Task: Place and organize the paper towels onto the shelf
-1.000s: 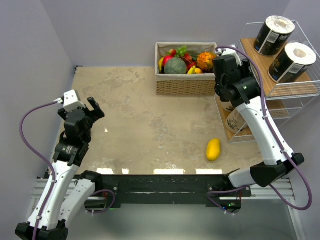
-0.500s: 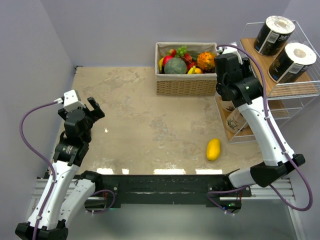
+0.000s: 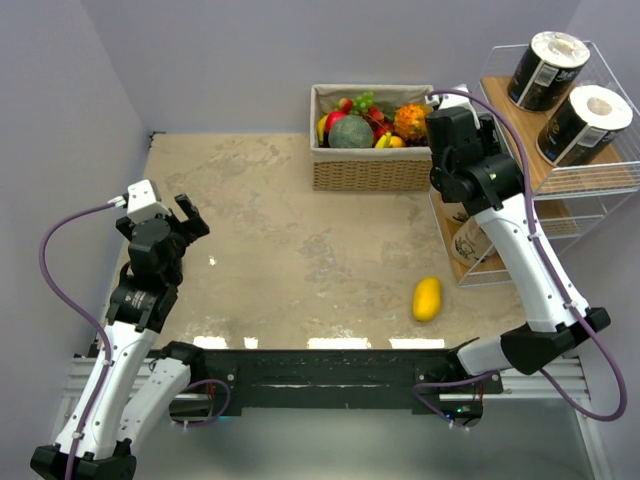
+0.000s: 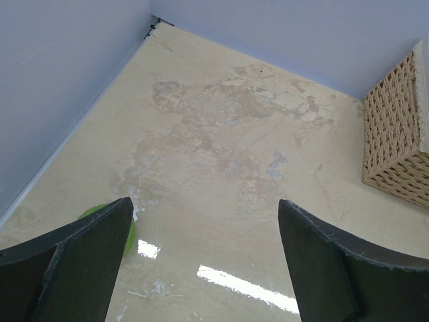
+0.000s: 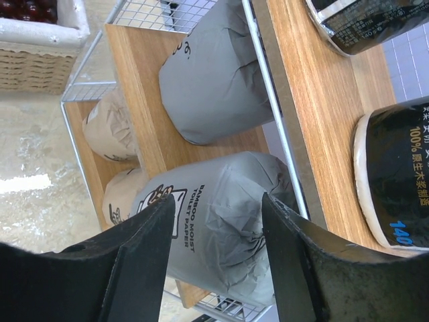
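Observation:
The shelf (image 3: 600,180) stands at the right. Two black paper towels (image 3: 545,70) (image 3: 585,125) stand on its top board. In the right wrist view two grey rolls lie on the middle board, one near (image 5: 221,235) and one farther (image 5: 214,87). Two tan rolls (image 5: 114,124) (image 5: 120,198) lie on the bottom board, and one also shows in the top view (image 3: 468,240). My right gripper (image 5: 218,208) is open, its fingers just over the near grey roll. My left gripper (image 4: 204,215) is open and empty above the table at the left (image 3: 190,215).
A wicker fruit basket (image 3: 365,165) stands at the back, just left of the shelf. A yellow mango (image 3: 427,298) lies on the table in front of the shelf. A green thing (image 4: 133,236) shows behind my left finger. Walls close the left and back.
My right wrist has shifted very slightly at the shelf. The left arm has not moved.

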Motion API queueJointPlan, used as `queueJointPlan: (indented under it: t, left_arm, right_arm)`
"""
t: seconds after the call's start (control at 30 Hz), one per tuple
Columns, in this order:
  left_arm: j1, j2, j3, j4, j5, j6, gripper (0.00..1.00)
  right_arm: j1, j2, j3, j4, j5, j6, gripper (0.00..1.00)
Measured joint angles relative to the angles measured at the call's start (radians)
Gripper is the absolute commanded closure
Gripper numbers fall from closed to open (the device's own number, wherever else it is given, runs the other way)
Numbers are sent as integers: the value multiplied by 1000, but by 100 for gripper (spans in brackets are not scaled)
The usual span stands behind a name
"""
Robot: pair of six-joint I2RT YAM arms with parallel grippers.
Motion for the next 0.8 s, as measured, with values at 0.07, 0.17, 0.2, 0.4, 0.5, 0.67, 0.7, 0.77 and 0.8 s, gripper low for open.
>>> queueJointPlan:
  t: [0.07,0.17,0.2,0.4,0.5,0.67,0.7,0.77,0.8]
  left_arm:
    - [0,0,0,0,0,0,5]
    - [0,0,0,0,0,0,5]
    - [0,0,0,0,0,0,5]
    - [0,0,0,0,0,0,5]
    - [0,2,0,0,0,0,5]
    - [0,2,0,0,0,0,5]
    - [0,2,0,0,0,0,5]
    - [0,2,0,0,0,0,5]
    - [0,2,0,0,0,0,5]
  right_arm:
    - [4,2,5,0,1,-1,41]
    - [11,9,13,0,1,-2,41]
    - [14,11,15,0,1,-2,41]
    - [37,20,20,0,2,-3,46]
    - [52,24,24,-1,5,-3,55]
    - [66,30,16,-14,-20,10,76]
    - [67,30,7,-21,-29,19,77]
    - [67,29,-17,-30,-47,32,79]
    - [67,30,-34,-39,-52,42,79]
